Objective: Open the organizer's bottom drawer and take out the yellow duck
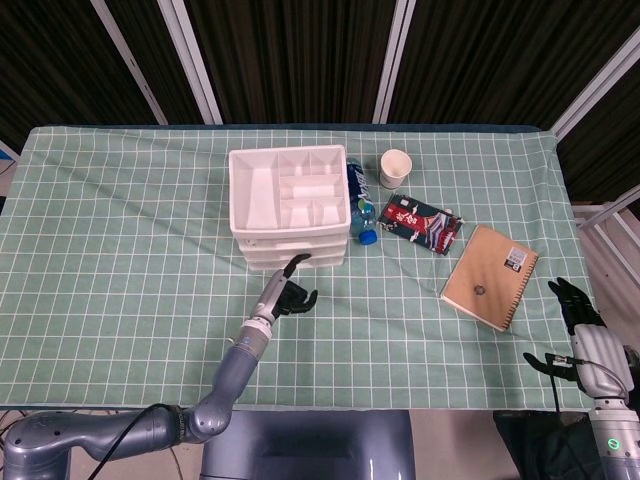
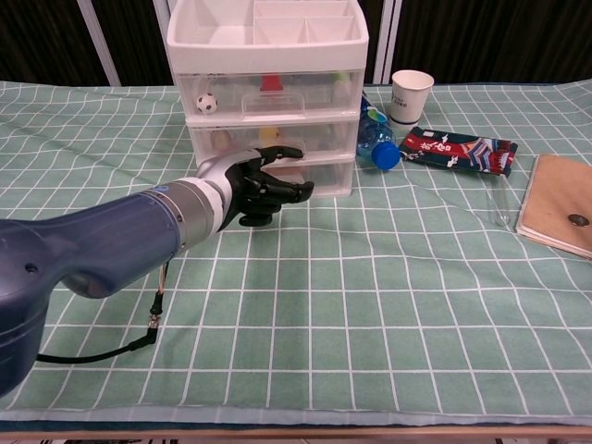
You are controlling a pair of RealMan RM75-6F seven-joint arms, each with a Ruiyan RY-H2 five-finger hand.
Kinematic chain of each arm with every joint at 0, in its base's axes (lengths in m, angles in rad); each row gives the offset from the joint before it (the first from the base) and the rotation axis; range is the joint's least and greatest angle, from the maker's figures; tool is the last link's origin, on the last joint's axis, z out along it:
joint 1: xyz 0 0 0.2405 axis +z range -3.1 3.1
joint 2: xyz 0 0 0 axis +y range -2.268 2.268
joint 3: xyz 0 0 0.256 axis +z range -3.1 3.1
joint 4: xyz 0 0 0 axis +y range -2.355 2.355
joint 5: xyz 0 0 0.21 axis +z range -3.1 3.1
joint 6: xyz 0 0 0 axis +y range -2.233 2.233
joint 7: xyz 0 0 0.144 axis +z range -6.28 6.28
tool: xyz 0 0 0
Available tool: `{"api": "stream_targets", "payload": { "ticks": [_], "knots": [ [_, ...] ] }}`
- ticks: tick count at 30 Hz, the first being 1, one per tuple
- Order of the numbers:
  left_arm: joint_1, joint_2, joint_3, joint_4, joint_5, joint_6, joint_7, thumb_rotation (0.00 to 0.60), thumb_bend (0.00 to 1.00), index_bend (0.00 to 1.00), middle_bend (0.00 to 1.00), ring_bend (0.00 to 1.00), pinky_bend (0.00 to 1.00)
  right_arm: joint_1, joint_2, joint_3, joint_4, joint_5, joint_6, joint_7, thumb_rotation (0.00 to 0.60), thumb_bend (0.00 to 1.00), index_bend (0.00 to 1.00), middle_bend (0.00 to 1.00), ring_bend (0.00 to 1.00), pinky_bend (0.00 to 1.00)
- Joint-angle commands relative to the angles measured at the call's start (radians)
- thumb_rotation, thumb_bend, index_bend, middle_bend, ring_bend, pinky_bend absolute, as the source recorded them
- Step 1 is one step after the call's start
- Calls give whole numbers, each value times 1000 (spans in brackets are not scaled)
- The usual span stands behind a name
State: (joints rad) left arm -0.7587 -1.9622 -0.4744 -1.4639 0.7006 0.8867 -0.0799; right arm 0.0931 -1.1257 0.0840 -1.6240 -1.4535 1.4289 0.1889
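The yellow duck [image 2: 269, 135] is showing only as a small yellow shape behind the clear front of the organizer [image 2: 266, 97], just above the reaching hand; it looks to be lying in the middle drawer. All drawers are sitting closed.

The left hand [image 2: 254, 181] is held low at the organizer's base — fingers curled loosely inward, one finger extended toward the drawer face, holding nothing. This posture is likely meant for hooking the bottom handle; whether contact is being made cannot be told from either view. The right hand [image 1: 578, 318] is resting off the table's right edge, well apart from the work; its fingers are spread wide, holding nothing.

Other contents are visible through the top drawer: a small football [image 2: 205, 103] and a red item [image 2: 269, 83]. Just beside the organizer's right side a water bottle [image 2: 373, 141] is lying, near enough to deserve care though not blocking the drawer's path. Farther right are standing a paper cup [image 2: 410, 94], a dark printed packet [image 2: 458, 151] and a brown notebook [image 1: 489, 276] — none obstructing. The green checked tablecloth [image 2: 388, 305] in front is giving the drawer room to slide.
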Motion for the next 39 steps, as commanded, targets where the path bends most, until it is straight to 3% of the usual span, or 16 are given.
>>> {"api": "stream_targets", "payload": {
  "ticks": [1, 17, 28, 34, 39],
  "knots": [
    [2, 5, 5, -7, -1, 0, 0, 600, 455, 147, 1000, 1000, 1000, 0, 0, 0, 0, 0, 0, 0, 600, 27, 0, 0, 0, 221],
    [22, 42, 51, -64, 12, 7, 4, 600, 462, 235, 998, 1000, 1000, -1, 1, 0, -2, -1, 1, -1, 600, 26, 0, 0, 0, 221],
    [71, 110, 131, -165, 57, 41, 34, 600, 463, 206, 969, 989, 1000, -1, 2, 1, -1, -1, 3, 1, 600, 26, 0, 0, 0, 221],
    [81, 164, 188, -214, 142, 70, 97, 600, 463, 201, 969, 986, 1000, -2, 1, 1, -2, -4, 5, -2, 600, 26, 0, 0, 0, 221],
    [85, 196, 225, -245, 261, 152, 185, 600, 462, 201, 973, 987, 1000, -2, 1, 0, -3, -4, 4, -3, 600, 26, 0, 0, 0, 221]
  ]
}}
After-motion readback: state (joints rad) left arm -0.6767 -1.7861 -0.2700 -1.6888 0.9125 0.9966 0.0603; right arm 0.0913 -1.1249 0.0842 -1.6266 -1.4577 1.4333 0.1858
